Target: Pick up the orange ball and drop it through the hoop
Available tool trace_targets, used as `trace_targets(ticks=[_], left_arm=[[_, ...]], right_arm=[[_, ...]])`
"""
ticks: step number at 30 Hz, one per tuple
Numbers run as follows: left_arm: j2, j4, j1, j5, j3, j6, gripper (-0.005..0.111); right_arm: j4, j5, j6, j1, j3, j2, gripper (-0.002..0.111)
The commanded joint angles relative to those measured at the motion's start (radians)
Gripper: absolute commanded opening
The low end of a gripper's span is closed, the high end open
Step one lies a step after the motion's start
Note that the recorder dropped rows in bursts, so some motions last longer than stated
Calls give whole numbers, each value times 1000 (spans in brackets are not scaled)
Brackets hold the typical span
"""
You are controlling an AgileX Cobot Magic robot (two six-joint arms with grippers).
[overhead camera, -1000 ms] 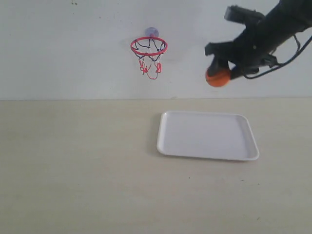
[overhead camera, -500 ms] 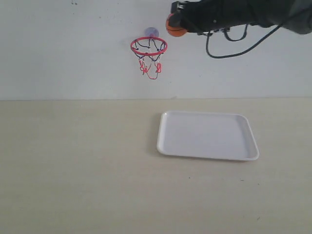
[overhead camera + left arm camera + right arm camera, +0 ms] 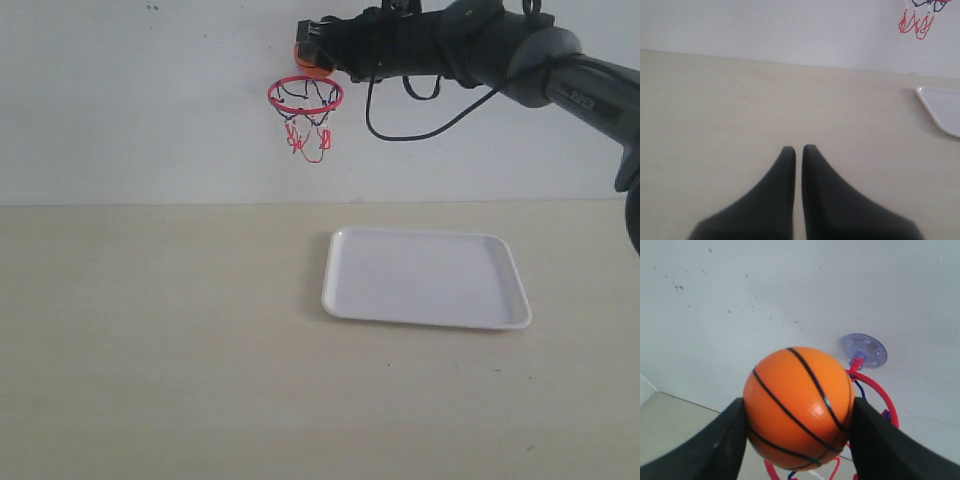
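While its arm stretches level, the right end effector pinches the orange ball.

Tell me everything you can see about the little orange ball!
The ball is a small, round, bright orange mini basketball with thin black seam lines and a slightly shiny, rubbery-looking skin. It is up in the air close to the white wall, squeezed between the two dark fingers of the right end effector, which touch it on opposite sides. It sits just above the red ring of the hoop, not yet dropped through.
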Motion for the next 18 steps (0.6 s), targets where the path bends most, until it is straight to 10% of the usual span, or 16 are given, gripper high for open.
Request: trace_targets(ticks=[1, 4, 18], left_arm=[[-2, 1, 2, -2, 4, 5, 4], [-2, 1, 2, -2, 4, 5, 4], [-2, 1, 2, -2, 4, 5, 4]], right_arm=[[12, -14, -4, 0, -8, -8, 37], [12, -26, -4, 0, -8, -8, 82], [-193, 164, 66, -2, -8, -48, 83]])
